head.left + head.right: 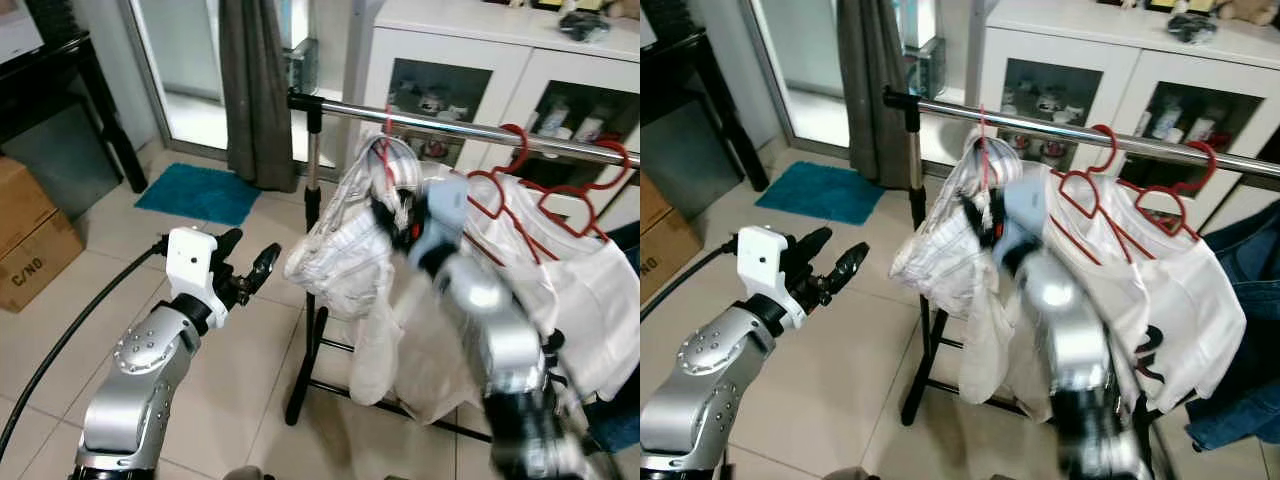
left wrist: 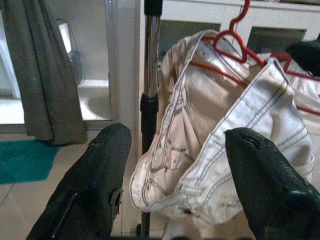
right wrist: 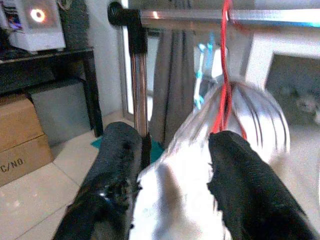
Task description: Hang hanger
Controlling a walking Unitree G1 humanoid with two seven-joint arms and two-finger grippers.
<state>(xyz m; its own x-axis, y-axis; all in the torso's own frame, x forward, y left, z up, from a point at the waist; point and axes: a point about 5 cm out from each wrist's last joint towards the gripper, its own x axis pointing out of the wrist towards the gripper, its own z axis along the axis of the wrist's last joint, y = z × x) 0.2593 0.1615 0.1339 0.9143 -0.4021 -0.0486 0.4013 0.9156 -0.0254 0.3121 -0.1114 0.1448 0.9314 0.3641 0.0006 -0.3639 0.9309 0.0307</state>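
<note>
A red hanger (image 1: 386, 150) carrying a white striped garment (image 1: 330, 255) has its hook over the silver rail (image 1: 450, 128) near the rail's left end. My right gripper (image 1: 388, 215), blurred, is up against that garment just below the rail. In the right wrist view its fingers (image 3: 115, 165) stand apart, open, with the white cloth and the red hanger wire (image 3: 225, 85) between them. My left gripper (image 1: 248, 268) is open and empty, held out left of the rack, about level with the garment's lower part (image 2: 200, 165).
More red hangers (image 1: 545, 190) with a white shirt (image 1: 560, 290) hang further right on the rail. The rack's black upright (image 1: 313, 200) and base stand on the tiled floor. Behind are a white cabinet (image 1: 460, 50) and a grey curtain (image 1: 255, 90); cardboard boxes (image 1: 30, 235) and a teal mat (image 1: 195, 192) lie left.
</note>
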